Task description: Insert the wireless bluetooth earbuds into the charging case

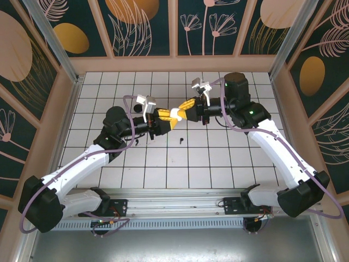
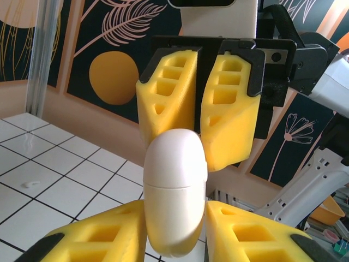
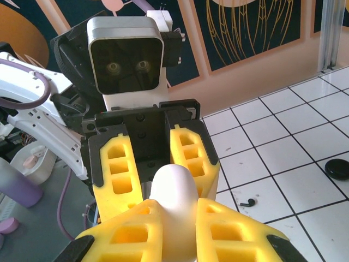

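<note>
**Three Lenses Around One White Case**

From overhead: mounted high above and behind the white case (image 1: 175,113), tilted down onto the tiled table (image 1: 163,174), far enough off to take in the whole tabletop. From the left wrist: pressed right up against the case (image 2: 174,196), aimed past it at the right wrist camera (image 2: 218,13) and the painted wall (image 2: 109,71) beyond. From the right wrist: equally close to the case (image 3: 173,207), aimed back at the left wrist camera (image 3: 126,60). Shared by all three: the case, plus tiles beneath it.
</note>
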You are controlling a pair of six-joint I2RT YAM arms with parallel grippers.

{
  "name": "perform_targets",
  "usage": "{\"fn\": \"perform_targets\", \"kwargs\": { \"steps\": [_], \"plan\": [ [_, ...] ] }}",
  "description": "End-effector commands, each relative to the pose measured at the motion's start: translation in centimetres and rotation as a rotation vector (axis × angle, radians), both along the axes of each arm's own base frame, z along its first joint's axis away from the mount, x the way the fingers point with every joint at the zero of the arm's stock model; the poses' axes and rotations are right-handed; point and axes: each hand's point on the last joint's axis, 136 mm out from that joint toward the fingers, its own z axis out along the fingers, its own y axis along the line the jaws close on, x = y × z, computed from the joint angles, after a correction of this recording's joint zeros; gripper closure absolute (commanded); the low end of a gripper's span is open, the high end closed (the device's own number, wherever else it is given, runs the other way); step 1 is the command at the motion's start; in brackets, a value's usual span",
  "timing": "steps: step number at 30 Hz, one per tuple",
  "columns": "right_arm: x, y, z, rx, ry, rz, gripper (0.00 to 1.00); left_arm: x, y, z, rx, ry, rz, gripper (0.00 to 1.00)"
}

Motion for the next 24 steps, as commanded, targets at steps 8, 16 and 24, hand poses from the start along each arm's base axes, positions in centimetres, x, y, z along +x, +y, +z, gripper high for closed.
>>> {"fn": "perform_targets", "kwargs": {
  "steps": [8, 16, 24],
  "plan": [
    [-0.8, 0.5, -0.3, 0.019, 0.01, 0.063, 0.99, -0.4, 0.0, 1.3, -0.033, -0.037, -0.027, 0.82],
    [2.1, 0.8, -1.6, -0.016, 0.071, -0.07, 0.67, -0.5, 0.2, 0.9, -0.011, -0.068, -0.01, 0.97],
    [7.6, -0.1, -5.8, -0.123, 0.245, -0.282, 0.57, -0.4, 1.0, 0.2, 0.028, -0.123, 0.052, 1.0]
  ]
}}
